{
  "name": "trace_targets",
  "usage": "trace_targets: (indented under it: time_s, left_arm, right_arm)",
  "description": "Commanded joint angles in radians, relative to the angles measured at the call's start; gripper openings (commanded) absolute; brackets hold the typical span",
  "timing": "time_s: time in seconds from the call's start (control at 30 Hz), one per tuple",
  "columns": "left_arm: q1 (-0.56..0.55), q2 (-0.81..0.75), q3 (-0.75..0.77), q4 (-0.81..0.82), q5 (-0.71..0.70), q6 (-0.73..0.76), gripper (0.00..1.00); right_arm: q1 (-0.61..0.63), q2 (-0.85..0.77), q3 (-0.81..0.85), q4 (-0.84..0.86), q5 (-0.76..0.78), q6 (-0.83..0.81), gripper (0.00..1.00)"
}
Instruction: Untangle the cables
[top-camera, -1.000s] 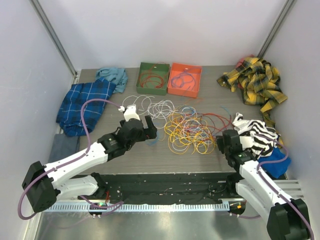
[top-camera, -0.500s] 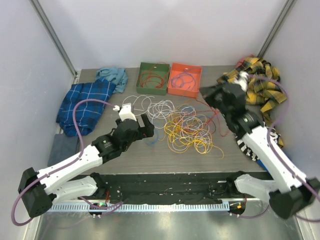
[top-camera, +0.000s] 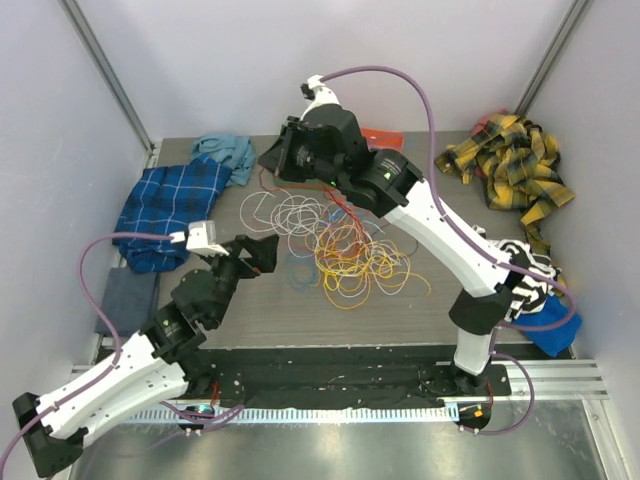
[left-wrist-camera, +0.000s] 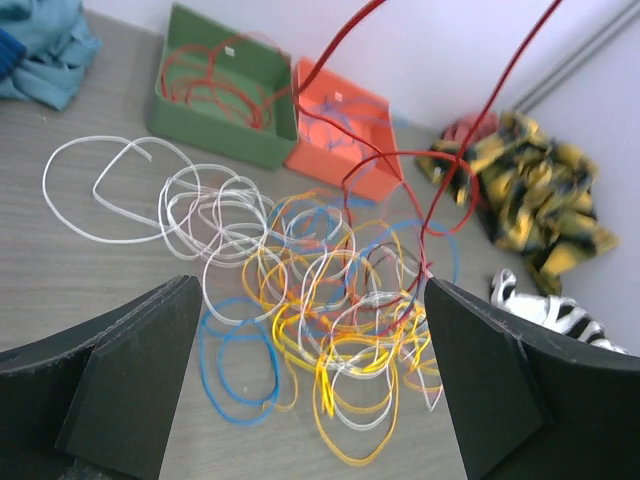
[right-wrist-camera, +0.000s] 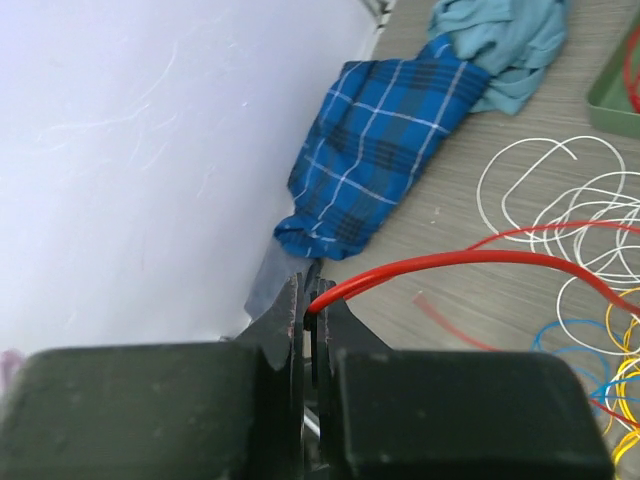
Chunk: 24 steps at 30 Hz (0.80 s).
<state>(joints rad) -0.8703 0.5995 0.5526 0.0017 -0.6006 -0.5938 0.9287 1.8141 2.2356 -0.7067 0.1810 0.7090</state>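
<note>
Right fingers (right-wrist-camera: 290, 322) pinch one red cable (right-wrist-camera: 450, 262) aloft; left fingers (left-wrist-camera: 130, 370) gape empty; most cables (top-camera: 355, 262) lie tangled on the bench (top-camera: 420, 320).

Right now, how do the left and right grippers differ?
The left gripper is open and empty; the right gripper is shut on a red cable. The left is raised beside the cable pile; the right is high above it. Both have black fingers.
</note>
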Motion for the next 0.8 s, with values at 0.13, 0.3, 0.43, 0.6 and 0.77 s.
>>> trace_targets:
  time_s: [0.13,0.3,0.43,0.6,0.77]
  left_arm:
    - [-0.004,-0.158,-0.138,0.264,-0.159,0.118,1.00]
    - [-0.004,-0.155,-0.146,0.378,-0.137,0.233,1.00]
    - [-0.004,-0.063,-0.140,0.487,-0.160,0.322,1.00]
    - [-0.004,0.064,-0.148,0.622,-0.108,0.426,1.00]
    - [0.001,0.213,-0.105,0.721,-0.106,0.529,1.00]
  right_arm:
    - [0.064,-0.012,0.203,-0.143,-0.017,-0.062,0.01]
    - [0.081,-0.059,0.106,-0.139,-0.047,-0.057,0.01]
    - [0.107,-0.110,0.010,-0.099,-0.052,-0.051,0.01]
    - [0.117,-0.182,-0.074,-0.083,-0.048,-0.039,0.01]
    - [0.117,-0.228,-0.126,-0.073,-0.054,-0.032,0.01]
